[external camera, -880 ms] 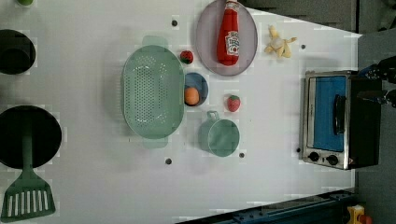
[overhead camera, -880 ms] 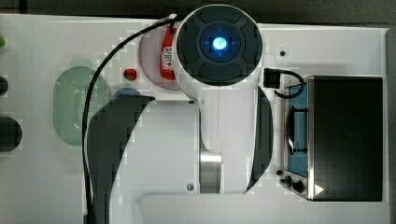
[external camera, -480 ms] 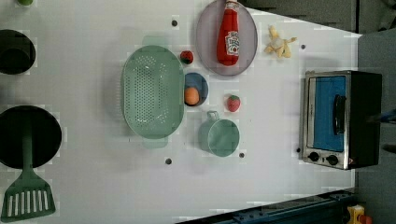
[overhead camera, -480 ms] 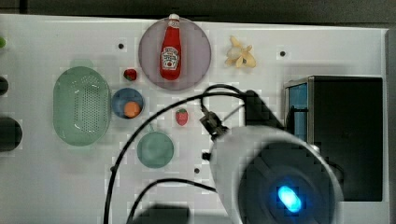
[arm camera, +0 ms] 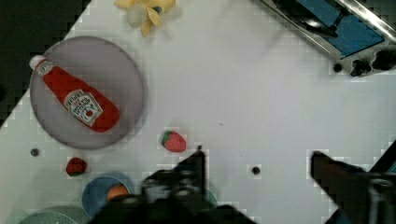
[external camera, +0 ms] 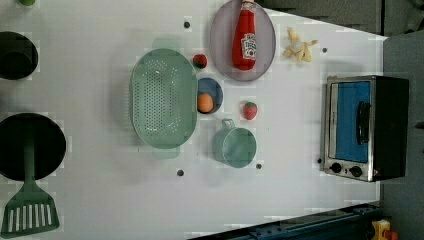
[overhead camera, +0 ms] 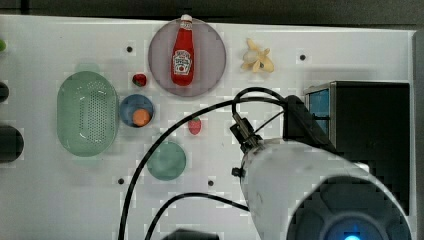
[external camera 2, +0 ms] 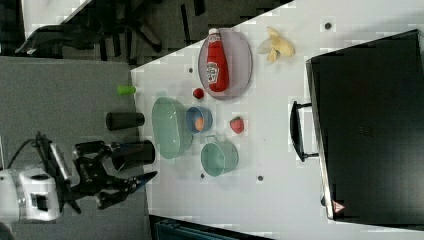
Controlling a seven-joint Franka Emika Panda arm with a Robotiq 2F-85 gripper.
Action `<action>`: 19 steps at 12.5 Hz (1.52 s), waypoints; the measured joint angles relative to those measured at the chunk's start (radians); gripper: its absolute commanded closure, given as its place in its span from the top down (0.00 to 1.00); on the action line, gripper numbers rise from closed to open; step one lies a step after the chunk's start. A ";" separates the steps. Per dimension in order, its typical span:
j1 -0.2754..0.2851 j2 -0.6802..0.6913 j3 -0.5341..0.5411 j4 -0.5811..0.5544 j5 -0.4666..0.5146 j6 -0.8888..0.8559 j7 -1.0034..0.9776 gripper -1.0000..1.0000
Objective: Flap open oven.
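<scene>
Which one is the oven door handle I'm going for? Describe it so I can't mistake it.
Find the oven, the big silver and black box at the left view's right edge of the white table. Its blue-tinted glass door carries a black bar handle, long and straight, unlike the two round black knobs beside the glass.

Three fixed cameras and one wrist camera cover a white table.

The top view looks straight down from above, with the arm's white body (overhead camera: 300,185) close under the lens and the oven (overhead camera: 367,130) at the top view's right. The left view also looks down, from farther off, taking in the whole table (external camera: 125,200). The right view looks from a low slant, nearest the oven's black top (external camera 2: 370,125). The wrist view faces downward, high above the surface. All four share the ketchup bottle (overhead camera: 183,52) on its plate (overhead camera: 210,70).
</scene>
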 measured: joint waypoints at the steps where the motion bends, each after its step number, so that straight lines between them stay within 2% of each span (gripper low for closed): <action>1: 0.004 0.017 -0.002 0.000 0.003 -0.002 0.000 0.45; 3: 0.003 0.042 0.007 -0.018 0.004 0.001 0.000 0.22; 4: 0.003 0.052 0.012 -0.025 0.006 0.004 0.000 0.18; 6: 0.007 0.064 0.008 -0.039 0.007 0.002 -0.005 0.17; 9: 0.006 0.064 -0.030 -0.043 0.009 0.005 -0.123 0.17; 14: -0.022 0.101 -0.179 -0.072 0.006 0.131 -0.601 0.17; 17: -0.050 0.165 -0.284 -0.104 -0.002 0.304 -0.910 0.17; 19: -0.067 0.213 -0.336 -0.141 0.002 0.357 -1.065 0.17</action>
